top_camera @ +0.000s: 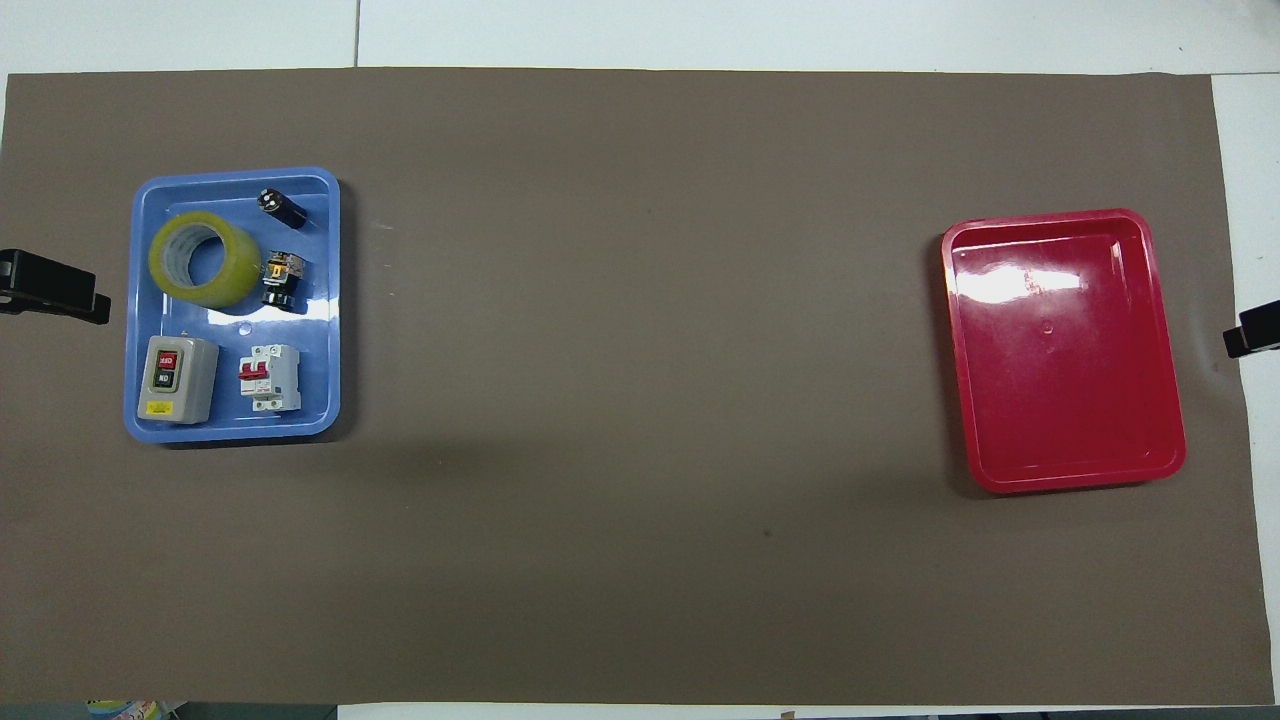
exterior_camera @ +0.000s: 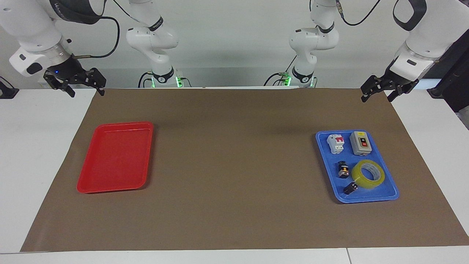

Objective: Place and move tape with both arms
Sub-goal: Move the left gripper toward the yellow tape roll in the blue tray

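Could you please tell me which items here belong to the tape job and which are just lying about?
Job: tape in blue tray; left gripper; right gripper, both raised at the table's ends.
Lying about: grey switch box, breaker, two black parts, red tray.

Blue tray (top_camera: 150,425) near the mat's (top_camera: 640,400) left-arm edge, holding tape (top_camera: 203,261), switch box (top_camera: 177,379), breaker (top_camera: 268,378), two black parts. Red tray (top_camera: 1170,440) near the right-arm edge.
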`<state>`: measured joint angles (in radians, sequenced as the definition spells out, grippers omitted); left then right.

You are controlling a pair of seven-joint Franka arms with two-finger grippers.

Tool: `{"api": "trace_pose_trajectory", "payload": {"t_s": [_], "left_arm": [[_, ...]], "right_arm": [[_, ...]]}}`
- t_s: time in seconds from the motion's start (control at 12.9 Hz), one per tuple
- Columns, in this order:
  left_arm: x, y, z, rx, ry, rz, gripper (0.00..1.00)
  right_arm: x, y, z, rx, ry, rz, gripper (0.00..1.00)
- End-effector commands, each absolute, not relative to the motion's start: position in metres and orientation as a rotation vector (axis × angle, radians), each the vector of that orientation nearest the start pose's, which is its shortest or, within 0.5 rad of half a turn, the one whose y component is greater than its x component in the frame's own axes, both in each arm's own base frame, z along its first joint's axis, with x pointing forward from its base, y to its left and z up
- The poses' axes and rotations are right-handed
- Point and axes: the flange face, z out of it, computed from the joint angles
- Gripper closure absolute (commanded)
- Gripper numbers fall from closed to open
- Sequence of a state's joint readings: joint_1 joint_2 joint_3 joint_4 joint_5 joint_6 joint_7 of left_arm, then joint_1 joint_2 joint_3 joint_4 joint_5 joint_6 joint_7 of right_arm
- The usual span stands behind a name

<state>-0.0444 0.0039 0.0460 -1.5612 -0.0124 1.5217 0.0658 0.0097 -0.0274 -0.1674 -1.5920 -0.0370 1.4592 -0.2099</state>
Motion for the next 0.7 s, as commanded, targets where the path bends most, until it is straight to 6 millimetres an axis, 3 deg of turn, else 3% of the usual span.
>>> {"api": "trace_pose_trajectory", "payload": {"t_s": [0.0, 0.31, 0.46, 0.62], "left_arm": [[0.556, 0.006, 0.611, -3.153, 0.099, 0.007, 0.00], [0.591, 0.028, 0.564, -3.144, 0.051, -0.037, 0.00], [0.612, 0.043, 0.521, -3.139, 0.039, -0.041, 0.00], [0.617, 0.052, 0.478, -3.135, 0.023, -0.072, 0.01]], "right_arm": [[0.525, -0.093, 0.623, -3.149, -0.096, 0.150, 0.00], [0.525, -0.093, 0.623, -3.150, -0.097, 0.148, 0.00], [0.525, -0.092, 0.623, -3.150, -0.099, 0.148, 0.00], [0.525, -0.092, 0.622, -3.149, -0.099, 0.150, 0.00]]}}
